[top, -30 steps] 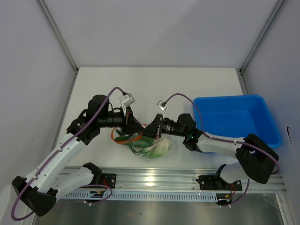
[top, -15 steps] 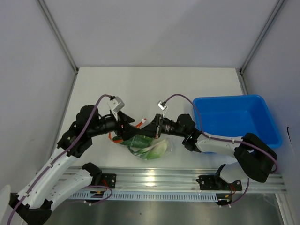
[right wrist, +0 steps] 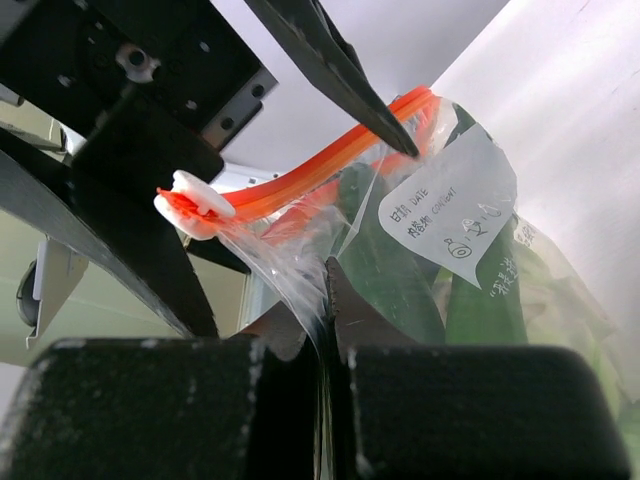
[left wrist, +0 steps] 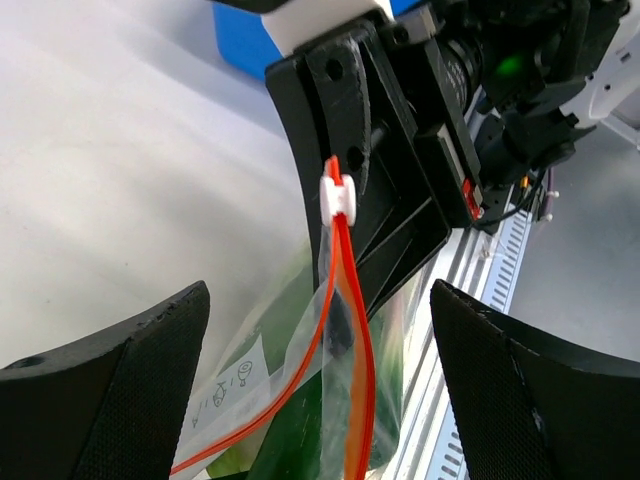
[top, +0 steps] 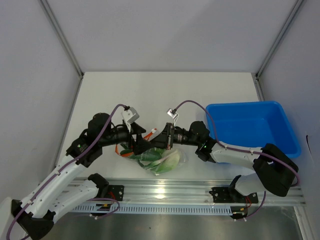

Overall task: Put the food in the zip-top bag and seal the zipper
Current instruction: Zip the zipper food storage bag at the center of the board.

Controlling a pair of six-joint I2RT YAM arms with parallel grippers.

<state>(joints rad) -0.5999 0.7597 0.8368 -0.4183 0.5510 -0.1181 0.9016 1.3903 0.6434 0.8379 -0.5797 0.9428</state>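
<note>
The left gripper (left wrist: 318, 292) has its two fingers (left wrist: 110, 370) far apart. It holds nothing. The orange-red zipper (left wrist: 350, 330) runs up through the gap between those fingers. In the left wrist view it is clear of both of them. At the far end of the zipper, out past the fingertips, sits a small white slider (left wrist: 340, 197). The slider is right up against the black front of the right gripper (right wrist: 326, 300).

The zip-top bag (top: 162, 159) hangs over the white table (top: 165, 95), just below the spot where the two grippers meet. It is clear and crinkly, and it hangs down from the zipper. The food (top: 159, 156) is inside it. There are green leafy pieces with pale stalks and some darker long ones. A white label (right wrist: 450, 205) with small writing is stuck on the side of the bag, a little ahead of the right gripper's fingers.

The right gripper's fingers are pressed together. A bit of the bag's clear plastic is pinched between them, just under the zipper. In the right wrist view the zipper bends up and away from this grip. One pointed finger of the left gripper reaches in from above, and from this side its tip looks close to the orange strip. I cannot tell if the bag's mouth is zipped all the way along.

Behind the right gripper, out beside its arm, stands a blue bin (top: 250, 125). It is well apart from the bag.
</note>
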